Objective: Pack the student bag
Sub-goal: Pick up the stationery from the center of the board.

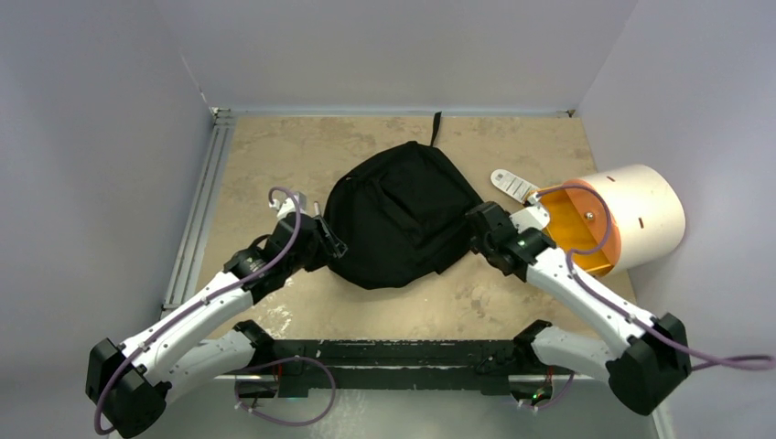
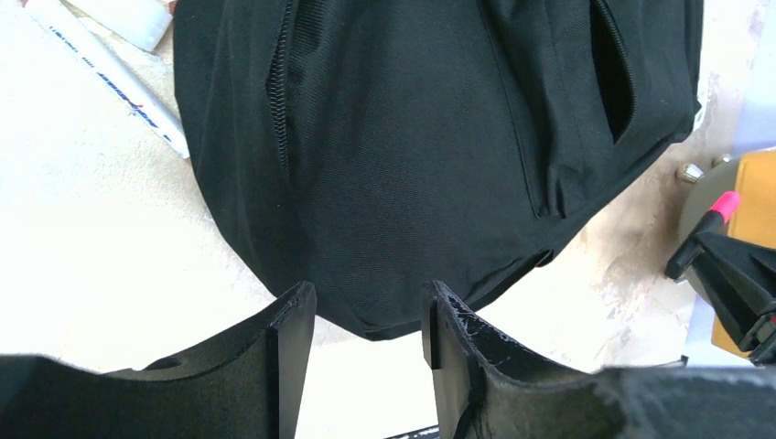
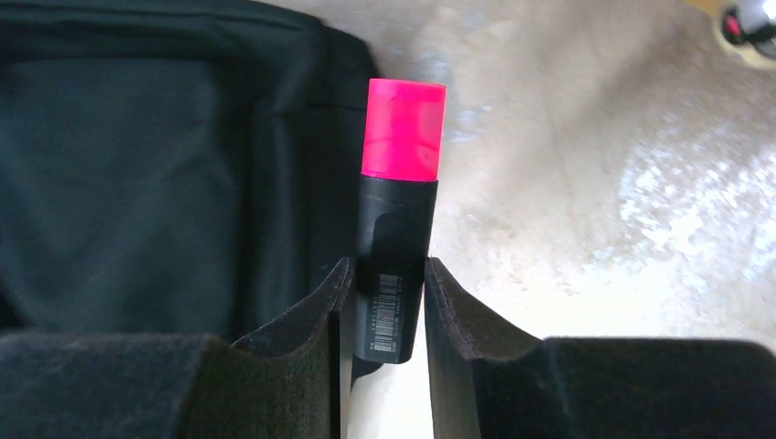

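Right wrist view: my right gripper (image 3: 382, 302) is clamped on the black barrel of a pink highlighter (image 3: 399, 219), with the cap pointing away from my fingertips. I judge the grip is low so the capped end can lead into an opening. The student bag (image 3: 137, 183) lies just left of those fingers, well below the barrel. My left gripper (image 2: 366, 306) has its fingers apart, nothing pinched, with the bag's rounded edge well below the tips.

Student bag (image 1: 398, 215) on table (image 1: 274, 155), centre; cylinder (image 1: 641, 215) right of it, on side.
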Controlling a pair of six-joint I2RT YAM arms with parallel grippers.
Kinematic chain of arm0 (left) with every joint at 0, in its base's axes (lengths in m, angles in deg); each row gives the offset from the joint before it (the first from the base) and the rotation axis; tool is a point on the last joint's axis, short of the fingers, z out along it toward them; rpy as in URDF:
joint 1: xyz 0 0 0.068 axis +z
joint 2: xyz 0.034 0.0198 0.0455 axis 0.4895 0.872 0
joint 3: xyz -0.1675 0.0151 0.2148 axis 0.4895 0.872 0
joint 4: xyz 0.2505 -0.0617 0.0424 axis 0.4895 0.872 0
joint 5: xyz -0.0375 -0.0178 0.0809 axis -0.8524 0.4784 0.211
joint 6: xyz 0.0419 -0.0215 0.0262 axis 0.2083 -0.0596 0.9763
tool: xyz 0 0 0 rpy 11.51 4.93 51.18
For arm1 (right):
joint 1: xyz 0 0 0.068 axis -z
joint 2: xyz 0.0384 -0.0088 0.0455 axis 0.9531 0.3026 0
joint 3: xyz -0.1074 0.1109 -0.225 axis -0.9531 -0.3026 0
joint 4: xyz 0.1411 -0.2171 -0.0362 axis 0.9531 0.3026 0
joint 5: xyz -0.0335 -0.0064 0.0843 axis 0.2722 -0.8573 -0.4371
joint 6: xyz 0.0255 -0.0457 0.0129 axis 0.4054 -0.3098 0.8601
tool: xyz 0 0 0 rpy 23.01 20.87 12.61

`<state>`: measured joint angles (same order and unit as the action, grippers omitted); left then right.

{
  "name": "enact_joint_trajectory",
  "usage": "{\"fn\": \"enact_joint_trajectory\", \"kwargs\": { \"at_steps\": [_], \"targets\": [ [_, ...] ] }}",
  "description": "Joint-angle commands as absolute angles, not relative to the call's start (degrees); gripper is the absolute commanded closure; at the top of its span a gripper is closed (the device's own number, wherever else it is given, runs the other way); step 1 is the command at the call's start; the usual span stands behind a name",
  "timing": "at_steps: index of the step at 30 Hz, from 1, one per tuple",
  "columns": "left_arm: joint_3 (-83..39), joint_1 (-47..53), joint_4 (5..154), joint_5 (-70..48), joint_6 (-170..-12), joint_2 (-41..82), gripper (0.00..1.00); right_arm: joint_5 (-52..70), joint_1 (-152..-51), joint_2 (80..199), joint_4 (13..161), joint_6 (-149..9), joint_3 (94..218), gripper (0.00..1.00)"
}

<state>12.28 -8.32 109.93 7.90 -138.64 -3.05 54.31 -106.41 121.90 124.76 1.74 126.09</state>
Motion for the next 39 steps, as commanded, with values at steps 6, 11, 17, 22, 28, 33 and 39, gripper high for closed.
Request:
{"fn": "enact_joint_trajectory", "kwargs": {
  "at_steps": [6, 11, 17, 22, 28, 33, 39],
  "targets": [
    [5.9, -8.1, 106.1, 2.1, -137.3, -4.5, 0.48, 37.1, -106.4, 102.5, 95.5, -29.8, 121.9, 0.84],
    [3.9, -8.1, 104.7, -0.4, -140.4, -4.4, 0.44, 22.2, -106.3, 101.3, 82.7, -37.1, 119.8, 0.86],
    [2.8, -8.1, 99.9, -5.4, -145.3, -4.4, 0.16, 13.4, -109.5, 105.2, 71.0, -42.7, 118.4, 0.95],
    [4.0, -8.0, 93.3, -7.7, -145.8, -5.2, 0.13, 11.0, -113.8, 109.3, 67.9, -45.6, 120.1, 0.95],
    [4.9, -8.1, 88.7, -10.4, -145.0, -3.9, 0.14, 9.7, -117.3, 113.7, 66.3, -45.8, 122.2, 0.95],
    [5.4, -8.0, 86.6, -10.6, -144.7, -4.0, 0.18, 9.7, -118.9, 116.7, 64.6, -44.1, 123.5, 0.95],
    [5.7, -8.1, 86.3, -10.8, -144.5, -2.8, 0.25, 8.0, -120.3, 119.3, 62.1, -42.2, 125.2, 0.95]
  ]
}}
